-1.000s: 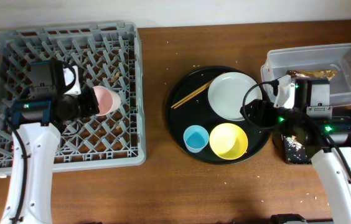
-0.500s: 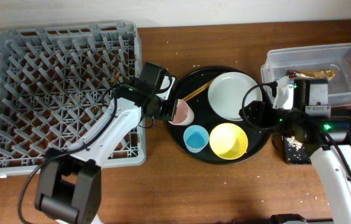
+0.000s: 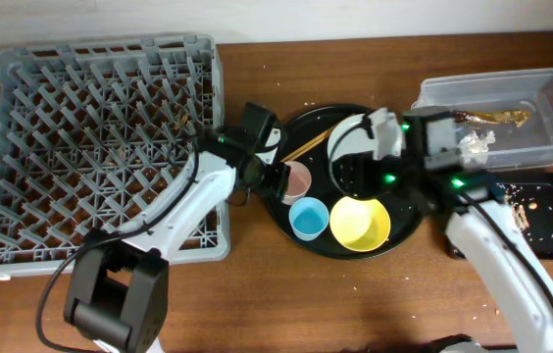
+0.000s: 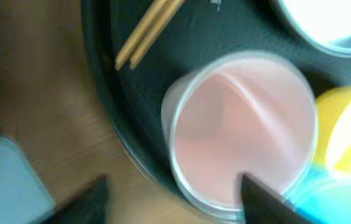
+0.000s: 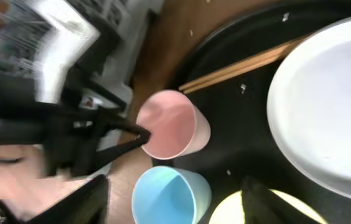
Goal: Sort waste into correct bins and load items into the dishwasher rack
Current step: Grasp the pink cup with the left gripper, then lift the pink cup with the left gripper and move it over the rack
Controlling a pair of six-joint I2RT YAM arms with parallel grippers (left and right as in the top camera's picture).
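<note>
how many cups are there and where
2. The pink cup stands on the left side of the round black tray. The light-blue cup stands just in front of it, beside the yellow bowl. The arms cover some of the tray, so another could be hidden.

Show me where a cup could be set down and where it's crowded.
Free: the rack, no dishes on it, and the bare table in front of the round tray, between rack and right arm. Crowded: the round tray, carrying pink cup, blue cup, bowl, plate and chopsticks, with left gripper and right gripper over it.
</note>
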